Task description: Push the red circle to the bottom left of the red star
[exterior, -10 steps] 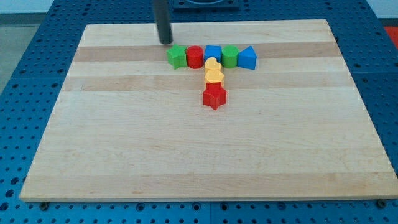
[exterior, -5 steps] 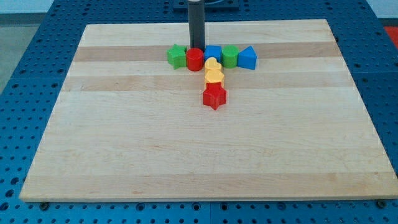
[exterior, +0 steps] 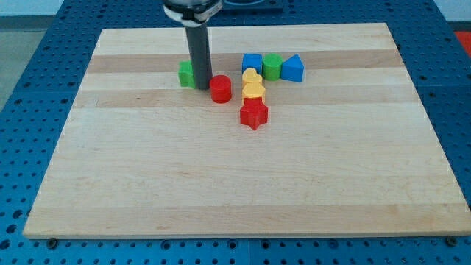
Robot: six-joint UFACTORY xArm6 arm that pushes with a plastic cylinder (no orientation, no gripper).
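Note:
The red circle lies on the board left of the yellow blocks, up and to the left of the red star. My tip stands right against the red circle's left side. A green block sits just left of the rod, partly hidden by it.
A blue block, a green block and a blue triangular block form a row at the view's top. A yellow heart and a yellow block stack down toward the red star.
My tip moved level from behind the row toward the front of the board. The red circle moved down out of the row, and the green block at the row's left end shifted left and down.

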